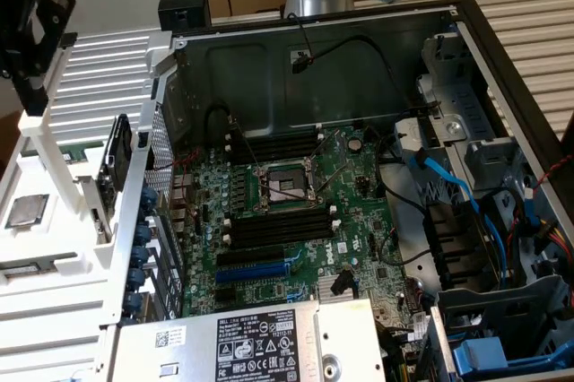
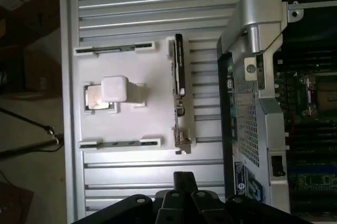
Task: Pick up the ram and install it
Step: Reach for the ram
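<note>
The ram [image 2: 179, 90], a thin dark stick, stands on edge in a white holder [image 2: 152, 124] on the ribbed metal table beside the open computer case. In the exterior view an expansion card sits at the case's left wall. My gripper [image 2: 184, 182] is shut and holds nothing, hovering short of the holder and apart from the ram. From the exterior view, the gripper [image 1: 31, 77] hangs high at the far left, above the holder. Black memory slots [image 1: 278, 225] with white end clips lie on the motherboard [image 1: 359, 221].
A square processor chip [image 2: 96, 98] lies in the same holder beside a white block [image 2: 115, 88]. The case's steel wall [image 1: 148, 176] stands between holder and motherboard. Cables [image 1: 448, 185], a blue slot [image 1: 256, 267] and a power supply [image 1: 242, 337] crowd the case.
</note>
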Tool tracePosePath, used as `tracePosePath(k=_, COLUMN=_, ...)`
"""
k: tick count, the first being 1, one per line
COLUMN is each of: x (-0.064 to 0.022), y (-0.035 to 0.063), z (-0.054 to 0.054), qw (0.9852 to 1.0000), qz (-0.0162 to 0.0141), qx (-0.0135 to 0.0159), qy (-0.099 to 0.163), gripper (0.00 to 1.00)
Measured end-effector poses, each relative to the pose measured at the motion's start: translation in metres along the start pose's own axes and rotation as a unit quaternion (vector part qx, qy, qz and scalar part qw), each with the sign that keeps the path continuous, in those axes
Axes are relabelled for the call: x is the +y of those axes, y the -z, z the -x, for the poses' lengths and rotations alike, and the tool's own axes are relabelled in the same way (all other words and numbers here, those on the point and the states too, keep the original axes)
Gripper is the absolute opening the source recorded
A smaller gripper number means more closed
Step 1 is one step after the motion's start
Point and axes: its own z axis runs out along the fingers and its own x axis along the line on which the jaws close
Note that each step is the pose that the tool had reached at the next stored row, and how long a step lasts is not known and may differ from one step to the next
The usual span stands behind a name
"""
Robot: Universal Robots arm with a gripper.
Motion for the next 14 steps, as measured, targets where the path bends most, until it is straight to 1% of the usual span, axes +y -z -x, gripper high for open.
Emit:
tracePosePath(k=1, x=-0.0013, y=-0.0024, z=-0.017, qw=1.0000, qz=-0.0005, qx=0.0036, qy=0.001, gripper=0.10)
tracePosePath(k=3, x=-0.0017, y=-0.0052, z=-0.026, qw=1.0000, qz=-0.0005, qx=0.0033, qy=0.001, gripper=0.10)
tracePosePath(k=4, x=-0.0002, y=-0.0078, z=-0.033, qw=1.0000, qz=-0.0003, qx=0.0020, qy=0.001, gripper=0.10)
tracePosePath(k=5, x=0.0033, y=-0.0098, z=-0.038, qw=1.0000, qz=-0.0003, qx=0.0002, qy=0.002, gripper=0.10)
tracePosePath(k=6, x=0.0062, y=-0.0113, z=-0.041, qw=1.0000, qz=-0.0004, qx=-0.0029, qy=0.002, gripper=0.10)
tracePosePath(k=7, x=0.0093, y=-0.0126, z=-0.043, qw=1.0000, qz=-0.0009, qx=-0.0073, qy=0.002, gripper=0.10)
tracePosePath(k=8, x=0.0109, y=-0.0131, z=-0.044, qw=0.9999, qz=-0.0020, qx=-0.0111, qy=0.002, gripper=0.10)
tracePosePath(k=10, x=0.0134, y=-0.0139, z=-0.047, qw=0.9998, qz=-0.0060, qx=-0.0197, qy=0.002, gripper=0.10)
tracePosePath(k=11, x=0.0141, y=-0.0142, z=-0.049, qw=0.9997, qz=-0.0092, qx=-0.0221, qy=0.002, gripper=0.10)
tracePosePath(k=13, x=0.0148, y=-0.0153, z=-0.053, qw=0.9996, qz=-0.0165, qx=-0.0240, qy=0.002, gripper=0.10)
tracePosePath(k=14, x=0.0152, y=-0.0160, z=-0.056, qw=0.9995, qz=-0.0190, qx=-0.0244, qy=0.001, gripper=0.10)
